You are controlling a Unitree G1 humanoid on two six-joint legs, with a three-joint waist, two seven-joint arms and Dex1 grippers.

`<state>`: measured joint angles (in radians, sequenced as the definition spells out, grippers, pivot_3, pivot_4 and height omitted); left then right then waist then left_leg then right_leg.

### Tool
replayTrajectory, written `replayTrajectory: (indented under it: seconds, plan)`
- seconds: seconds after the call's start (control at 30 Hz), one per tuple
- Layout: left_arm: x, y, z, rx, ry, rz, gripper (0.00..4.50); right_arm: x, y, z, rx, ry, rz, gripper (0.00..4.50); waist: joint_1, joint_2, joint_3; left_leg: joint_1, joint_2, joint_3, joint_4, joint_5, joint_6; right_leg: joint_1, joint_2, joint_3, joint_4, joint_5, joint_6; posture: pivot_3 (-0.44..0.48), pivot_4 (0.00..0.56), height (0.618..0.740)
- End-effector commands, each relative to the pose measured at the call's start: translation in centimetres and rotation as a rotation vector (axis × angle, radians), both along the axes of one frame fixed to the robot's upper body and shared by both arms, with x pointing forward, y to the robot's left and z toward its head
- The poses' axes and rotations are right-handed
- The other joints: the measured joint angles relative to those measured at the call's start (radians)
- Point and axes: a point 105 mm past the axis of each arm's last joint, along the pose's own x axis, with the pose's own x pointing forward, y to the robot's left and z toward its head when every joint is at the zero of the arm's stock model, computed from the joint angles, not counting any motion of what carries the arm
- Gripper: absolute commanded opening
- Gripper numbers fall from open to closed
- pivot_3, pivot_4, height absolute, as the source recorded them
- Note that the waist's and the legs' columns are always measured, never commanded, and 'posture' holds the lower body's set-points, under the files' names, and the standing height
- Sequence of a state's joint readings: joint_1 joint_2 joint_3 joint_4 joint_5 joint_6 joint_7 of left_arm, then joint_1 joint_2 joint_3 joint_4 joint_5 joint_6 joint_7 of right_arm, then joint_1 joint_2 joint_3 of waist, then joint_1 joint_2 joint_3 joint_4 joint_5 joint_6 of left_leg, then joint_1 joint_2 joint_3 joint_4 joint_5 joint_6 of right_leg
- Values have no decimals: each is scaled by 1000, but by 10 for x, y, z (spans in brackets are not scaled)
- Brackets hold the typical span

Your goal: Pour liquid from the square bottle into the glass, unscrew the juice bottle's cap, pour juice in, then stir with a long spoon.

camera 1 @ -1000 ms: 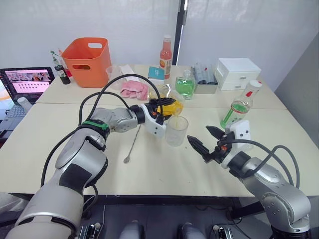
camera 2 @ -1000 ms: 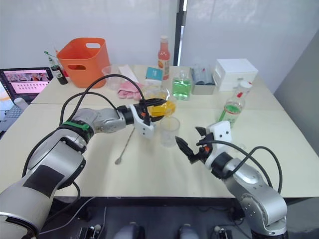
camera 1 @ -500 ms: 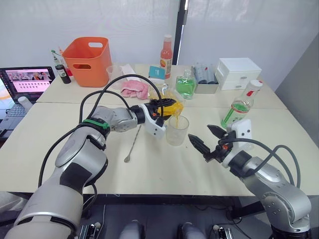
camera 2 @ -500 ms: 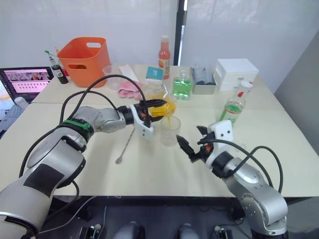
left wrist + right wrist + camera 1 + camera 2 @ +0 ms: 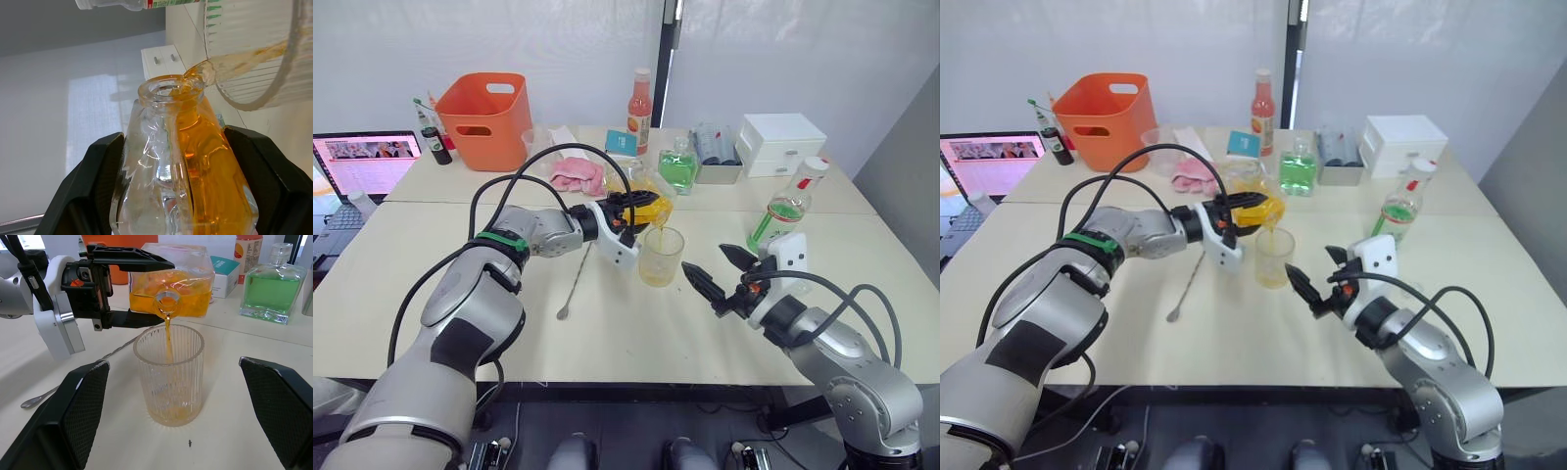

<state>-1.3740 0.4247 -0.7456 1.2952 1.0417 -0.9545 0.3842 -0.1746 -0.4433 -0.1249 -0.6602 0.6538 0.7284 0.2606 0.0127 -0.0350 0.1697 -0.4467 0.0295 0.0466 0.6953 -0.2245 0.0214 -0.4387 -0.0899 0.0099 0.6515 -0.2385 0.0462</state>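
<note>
My left gripper is shut on the square bottle, which lies tipped on its side with its neck over the glass. A thin orange stream runs from the neck into the ribbed glass, which holds some orange liquid at the bottom. Both black fingers press the bottle's sides. To the right of the glass my right gripper hovers open and empty. The juice bottle stands at the right with its white cap on. On the table left of the glass lies the long spoon.
At the back stand an orange basket, a pink cloth, a tall orange-red bottle, a green square bottle and a white drawer box. A laptop sits at the far left.
The stream keeps running and the orange liquid in the glass has risen. Both arms have stayed nearly where they were.
</note>
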Motion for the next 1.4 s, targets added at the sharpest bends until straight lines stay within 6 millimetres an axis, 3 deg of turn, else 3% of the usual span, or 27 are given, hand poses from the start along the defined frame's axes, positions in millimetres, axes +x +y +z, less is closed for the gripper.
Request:
replayTrajectory:
  seconds: [0.03,1.0,1.23,1.4]
  plan:
    - [-2,-11,47,-92,-126,-40,2797,-7,4,14,18,-55,27,4500,0,0,0,0,0,0,0,0,0,0,0,0,0,0,0,0,150,715]
    - [0,-15,45,-90,-109,-27,2797,-11,4,14,38,-53,1,4500,0,0,0,0,0,0,1,0,0,0,0,0,7,0,0,0,150,715]
    - [2,-12,48,-173,17,6,2794,-12,5,13,44,-52,-7,4500,0,0,0,0,0,0,1,0,0,0,0,0,7,0,0,0,150,715]
    - [7,-6,50,-283,198,49,2793,-9,4,14,44,-54,-7,4500,-1,0,0,0,0,0,1,0,0,0,0,0,7,0,0,0,150,715]
